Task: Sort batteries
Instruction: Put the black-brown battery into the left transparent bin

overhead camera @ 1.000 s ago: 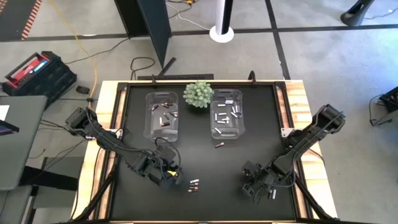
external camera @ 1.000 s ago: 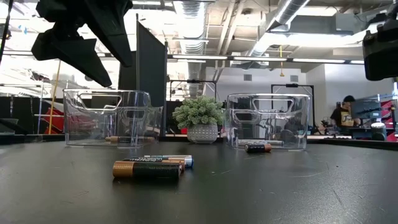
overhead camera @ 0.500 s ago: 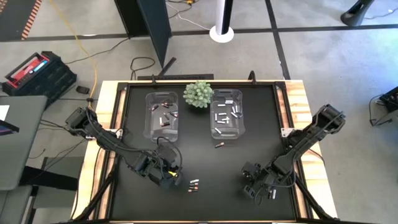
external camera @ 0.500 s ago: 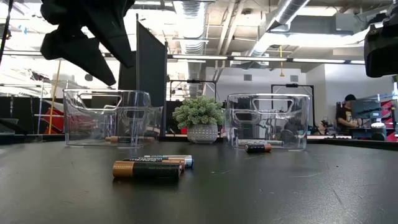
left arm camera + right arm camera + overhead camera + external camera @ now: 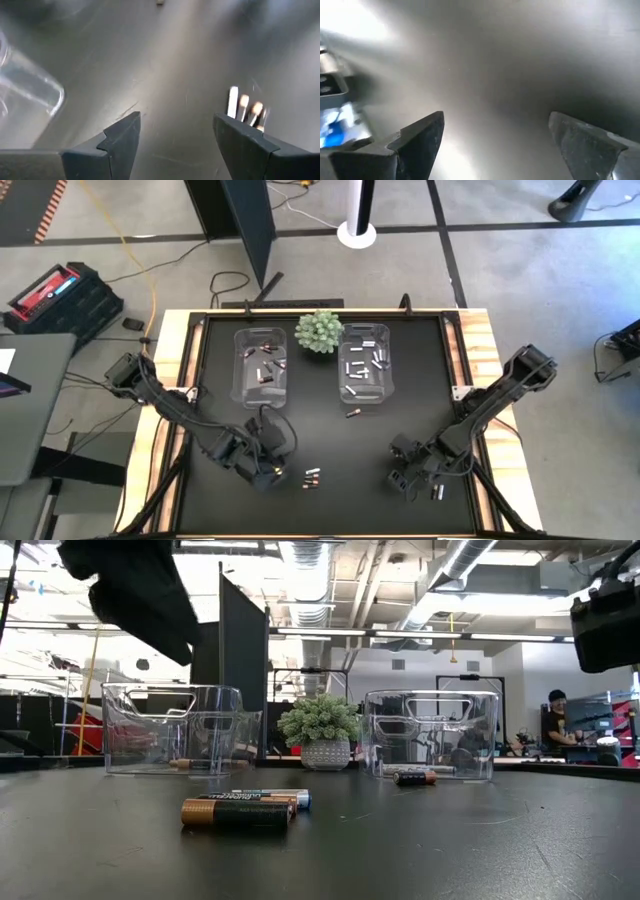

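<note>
Black tabletop under an open workshop, with sorting well along: left clear bin already stocked with dark copper-ended batteries, green spiky plant between the bins, right clear bin stocked with pale silver cells. Left gripper low over the near side, fingers spread wide on nothing, just beside the loose cluster of batteries yet to be sorted. One more stray copper-ended cell in front of the right bin; right gripper waiting at the near right, fully spread and empty.
</note>
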